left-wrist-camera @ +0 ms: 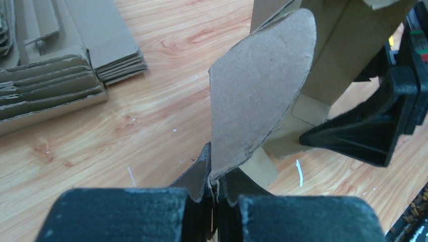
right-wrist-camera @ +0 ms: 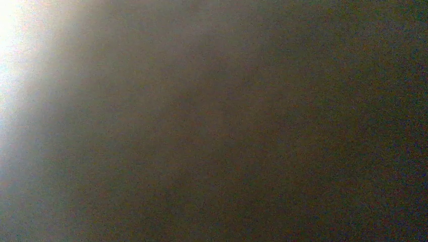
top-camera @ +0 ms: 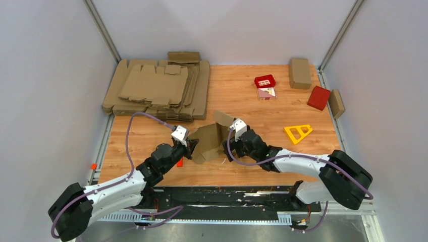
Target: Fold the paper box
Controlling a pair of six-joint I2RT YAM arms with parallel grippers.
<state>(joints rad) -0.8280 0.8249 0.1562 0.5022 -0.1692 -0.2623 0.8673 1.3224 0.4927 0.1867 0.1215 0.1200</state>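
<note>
Wooden table (top-camera: 252,166); wrist-only pinched paper box (left-wrist-camera: 262,85)

Plain pale grey walls (top-camera: 45,75) are enclosing the wood-grain worktop (top-camera: 237,91) on three sides. Metal corner posts (top-camera: 102,30) are rising behind it, and even light is falling throughout.

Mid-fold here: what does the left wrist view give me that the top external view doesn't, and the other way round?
Left wrist only: the left end effector pinching a rounded flap at its edge. Top external only: the yellow triangular frame, red boxes, and both arms around the paper box. Both show the flat cardboard stack and the right end effector.
</note>
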